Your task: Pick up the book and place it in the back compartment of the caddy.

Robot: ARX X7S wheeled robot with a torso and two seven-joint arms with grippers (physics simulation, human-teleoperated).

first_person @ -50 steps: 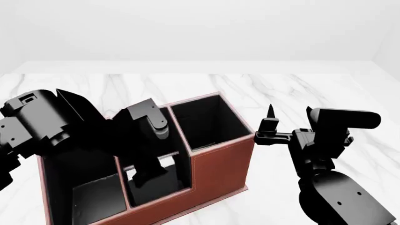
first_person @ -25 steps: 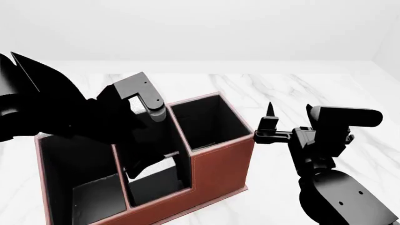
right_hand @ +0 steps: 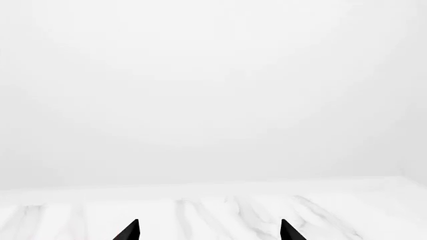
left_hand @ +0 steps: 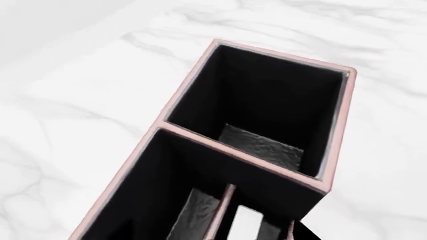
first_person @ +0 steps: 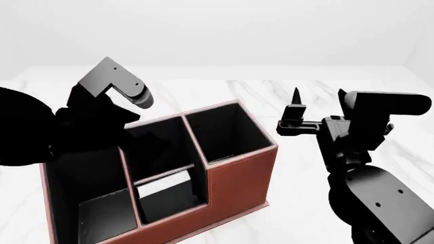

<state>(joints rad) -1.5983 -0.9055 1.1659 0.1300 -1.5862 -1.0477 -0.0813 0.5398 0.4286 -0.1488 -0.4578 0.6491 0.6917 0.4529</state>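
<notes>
Resting in a middle compartment of the caddy point(first_person: 237, 175), the book point(first_person: 164, 189) lay below the nearer left end effector point(first_person: 101, 119), whose opening could not be told.

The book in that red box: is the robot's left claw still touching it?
Apart. The head view shows the book lying in a caddy compartment, while the left arm has lifted clear above; its gripper itself is hidden in black.

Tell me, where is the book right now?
In the head view, the book sits inside the caddy, in a middle slot, white page edges up, with the left gripper raised above it.
</notes>
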